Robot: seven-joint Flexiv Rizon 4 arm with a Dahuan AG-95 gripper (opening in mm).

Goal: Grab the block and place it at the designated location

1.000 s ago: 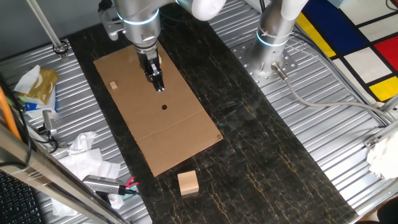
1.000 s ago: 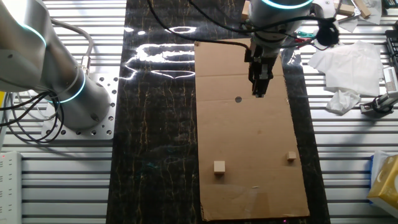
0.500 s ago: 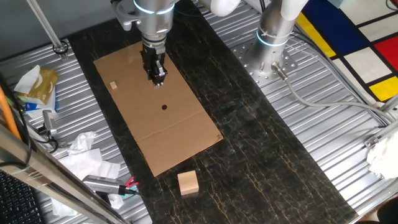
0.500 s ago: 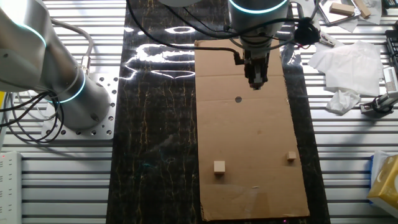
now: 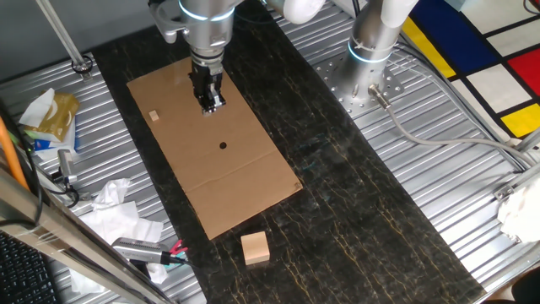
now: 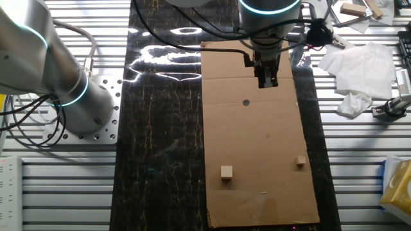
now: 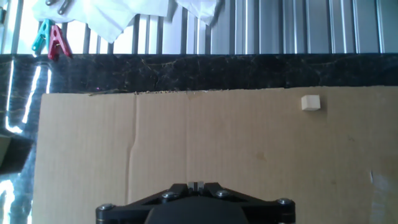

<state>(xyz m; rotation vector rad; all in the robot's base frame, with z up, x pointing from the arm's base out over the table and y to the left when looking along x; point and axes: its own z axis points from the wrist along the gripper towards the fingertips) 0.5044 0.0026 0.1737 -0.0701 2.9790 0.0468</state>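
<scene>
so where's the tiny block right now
In one fixed view the tiny block lies on the cardboard sheet near its left edge, left of the gripper, untouched.

On the cardboard sheet [image 5: 253, 173], the block [image 5: 153, 116] lies near its left edge, the dot [image 5: 223, 145] mid-sheet to its right. The gripper [image 5: 211, 107] hangs between them, farther back. The larger cube [image 5: 255, 248] sits off the sheet's near end.

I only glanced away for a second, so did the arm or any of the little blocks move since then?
Only the gripper moved: it drew back up the cardboard sheet, away from the black dot, taking hold of nothing. Tiny block, bigger pale block and large cube stayed put.
</scene>
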